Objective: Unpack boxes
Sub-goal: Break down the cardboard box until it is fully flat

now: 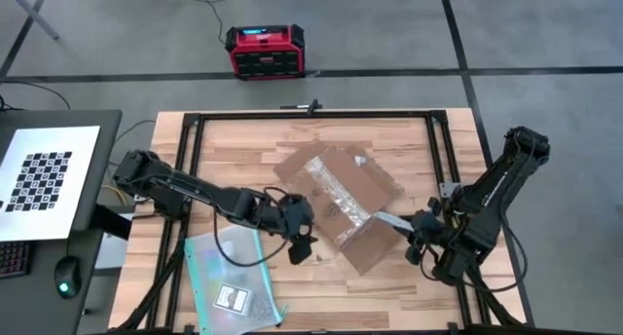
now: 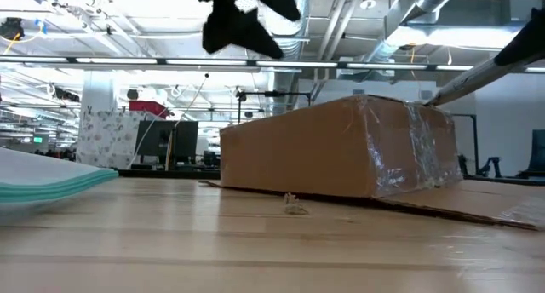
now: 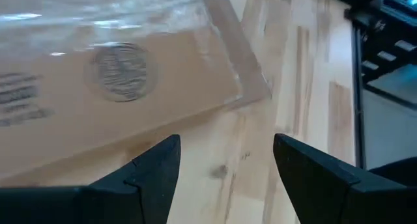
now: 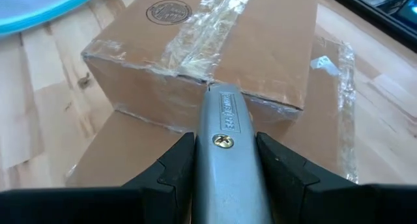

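Note:
The brown cardboard box (image 1: 336, 194) rests on its bottom at the table's middle, with shiny tape (image 4: 202, 28) along its top and one flap (image 1: 365, 245) lying flat on the wood. My right gripper (image 1: 419, 233) is on the box's right, shut on a silver utility knife (image 4: 225, 152) that points at the box. My left gripper (image 1: 302, 240) hangs open above the table just left of the box's near corner, with nothing between its fingers (image 3: 153, 175); the box's side (image 3: 117, 87) lies just ahead of it. My right gripper pinches the knife's metal body (image 4: 223, 178) between its two fingers, which lie along it. The knife slants down from the table's right toward the box. Its tip (image 4: 208, 87) stands at the box's top edge, on the taped seam.
A clear teal-edged plastic pouch (image 1: 229, 277) lies at the table's near left, close beside my left arm. A red and black case (image 1: 265, 51) stands on the floor beyond the far edge. Bare wood lies in front of the box.

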